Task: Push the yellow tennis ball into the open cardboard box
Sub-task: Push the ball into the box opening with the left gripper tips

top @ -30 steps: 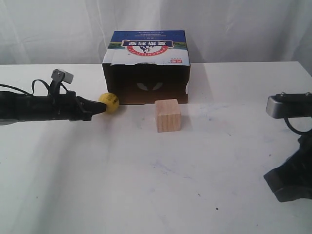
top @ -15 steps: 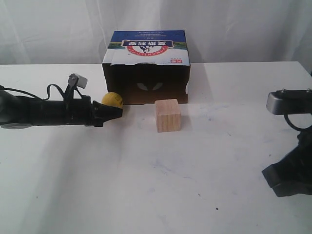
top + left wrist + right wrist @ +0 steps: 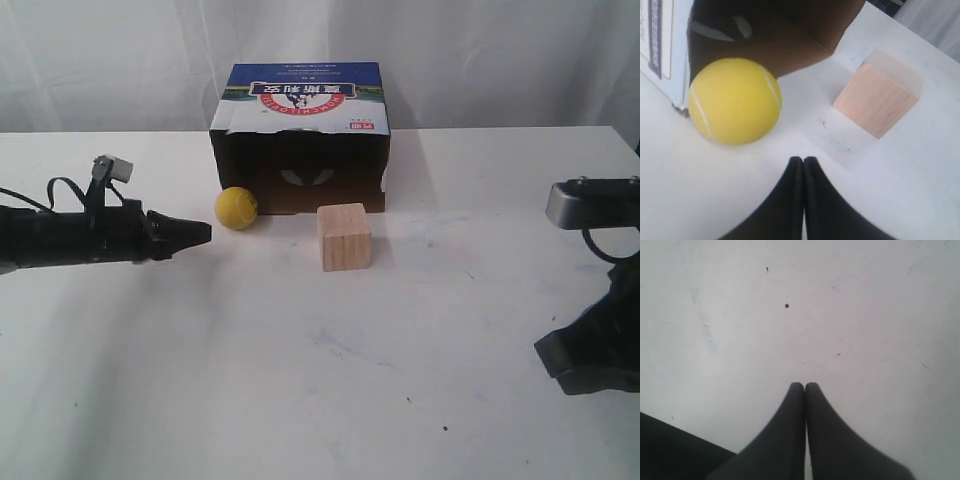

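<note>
2 grippers show us fingers pressed together, gripping nothing. We see the left gripper (image 3: pixel 205 231) near the yellow tennis ball (image 3: pixel 236 208), not touching it. That ball sits outside the open cardboard box (image 3: pixel 300 95), at its front corner nearest that gripper; the right gripper (image 3: pixel 805 386) hangs well apart.

The tennis ball (image 3: pixel 236 208) lies before the cardboard box (image 3: pixel 300 95) at its left corner, the wooden cube (image 3: pixel 344 237) further right.
</note>
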You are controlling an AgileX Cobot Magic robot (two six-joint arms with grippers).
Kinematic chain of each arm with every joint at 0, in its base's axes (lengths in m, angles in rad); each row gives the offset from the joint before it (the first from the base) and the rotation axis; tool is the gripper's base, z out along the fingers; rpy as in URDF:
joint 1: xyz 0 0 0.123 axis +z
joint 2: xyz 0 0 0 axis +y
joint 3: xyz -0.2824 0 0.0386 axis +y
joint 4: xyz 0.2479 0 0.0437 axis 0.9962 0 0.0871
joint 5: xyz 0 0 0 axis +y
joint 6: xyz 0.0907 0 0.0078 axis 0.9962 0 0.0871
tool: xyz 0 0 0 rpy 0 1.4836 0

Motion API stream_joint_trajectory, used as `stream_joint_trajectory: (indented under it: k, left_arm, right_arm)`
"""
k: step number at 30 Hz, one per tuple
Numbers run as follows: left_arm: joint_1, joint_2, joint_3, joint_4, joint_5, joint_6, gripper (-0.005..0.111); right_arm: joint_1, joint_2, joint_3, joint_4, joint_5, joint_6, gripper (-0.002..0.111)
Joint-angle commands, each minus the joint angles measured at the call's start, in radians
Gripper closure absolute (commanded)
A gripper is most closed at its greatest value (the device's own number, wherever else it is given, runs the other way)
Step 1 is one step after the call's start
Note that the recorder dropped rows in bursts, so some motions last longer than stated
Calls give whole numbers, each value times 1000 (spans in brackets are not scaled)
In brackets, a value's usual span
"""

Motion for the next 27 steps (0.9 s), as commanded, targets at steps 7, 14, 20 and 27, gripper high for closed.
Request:
stream_joint_trajectory:
  k: [7, 14, 20, 27]
  left_arm:
    - [3, 70, -48, -22, -38, 94, 107]
    - [-18, 128, -148, -22, -31, 94, 107]
    - [-100, 152, -211, -22, -91, 109, 107]
    - [-161, 197, -360, -22, -210, 130, 107]
  right_arm:
    - [-8, -7, 4, 5, -5, 3, 108]
    - [-8, -7, 4, 1, -2, 3, 108]
    - [-8, -7, 4, -1, -2, 3, 108]
    - [-8, -7, 4, -1, -2, 3, 108]
